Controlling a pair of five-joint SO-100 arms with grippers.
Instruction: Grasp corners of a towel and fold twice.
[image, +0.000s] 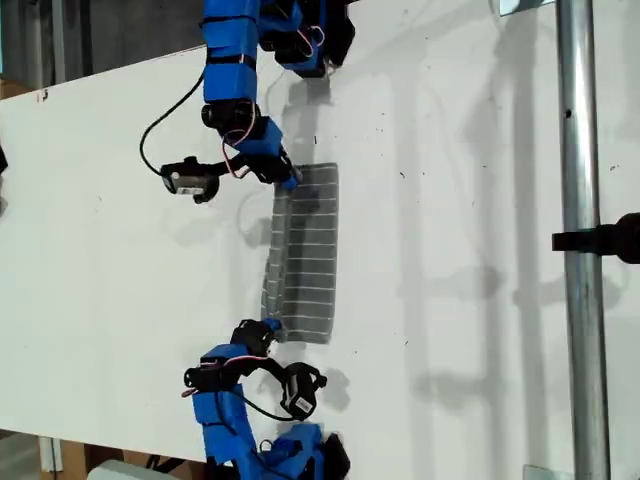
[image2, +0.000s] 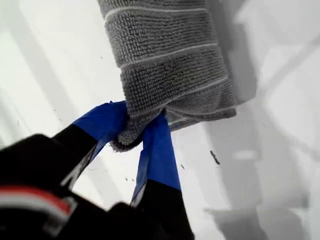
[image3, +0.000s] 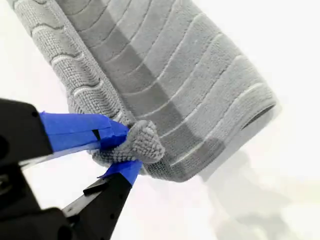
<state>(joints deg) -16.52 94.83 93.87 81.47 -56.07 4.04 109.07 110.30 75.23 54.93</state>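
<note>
Blue-taped jaws of my first gripper (image2: 134, 131) are clamped on a bunched corner (image2: 126, 137) of the towel (image2: 167, 60), and my second gripper (image3: 121, 151) is pinched the same way on another corner (image3: 142, 142); beyond each claw you see the grey striped cloth running away in a folded band. Past it you have the white table (image: 450, 250), faintly speckled and crossed by soft shadows, and a metal pole (image: 582, 240) standing along the exterior view's right.
</note>
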